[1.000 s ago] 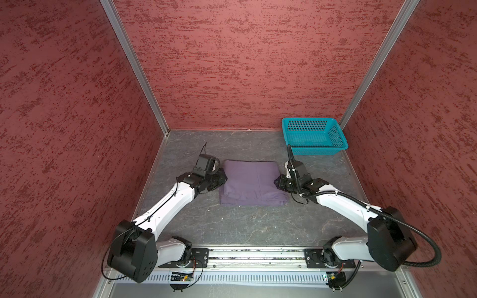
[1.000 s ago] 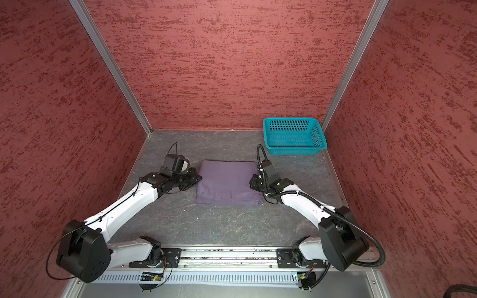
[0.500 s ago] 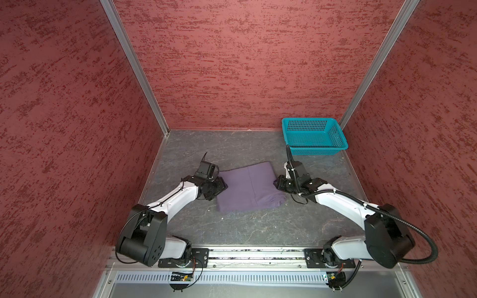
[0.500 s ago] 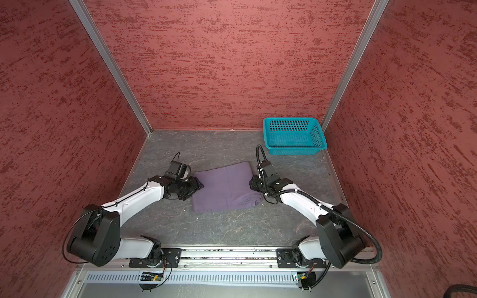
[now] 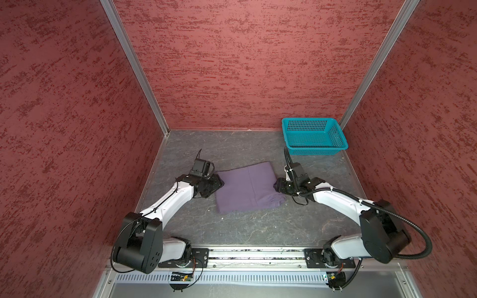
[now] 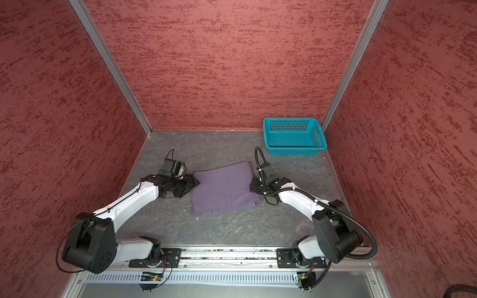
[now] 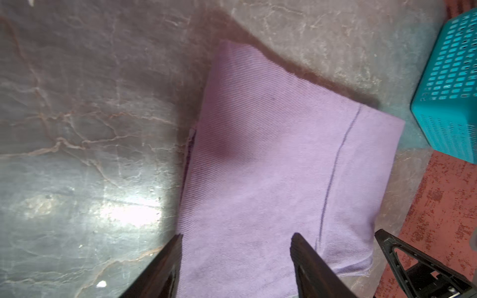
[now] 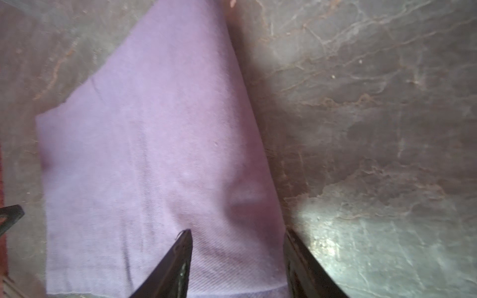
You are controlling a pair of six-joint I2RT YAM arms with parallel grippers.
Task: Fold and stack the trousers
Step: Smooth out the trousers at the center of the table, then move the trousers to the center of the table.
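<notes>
The trousers (image 5: 246, 188) (image 6: 223, 191) lie folded into a compact purple rectangle on the grey floor, skewed, with the near right corner bunched up. My left gripper (image 5: 220, 181) (image 6: 196, 182) sits at the cloth's left edge. In the left wrist view this gripper (image 7: 236, 236) is open, and the trousers (image 7: 271, 167) lie flat beneath its spread jaws. My right gripper (image 5: 275, 185) (image 6: 251, 186) is at the cloth's right edge. It (image 8: 237, 232) is open in the right wrist view, its jaws straddling the edge of the trousers (image 8: 144, 154) without pinching them.
A teal mesh basket (image 5: 313, 150) (image 6: 294, 150) (image 7: 449, 103) stands in the far right corner, apart from the cloth. Red textured walls close in the floor on three sides. The arms' base rail (image 5: 247, 254) runs along the near edge.
The folded trousers have turned from square to skewed, and their right near corner has bunched. The left gripper has opened and drawn nearer; the right gripper's jaws have opened wider.
</notes>
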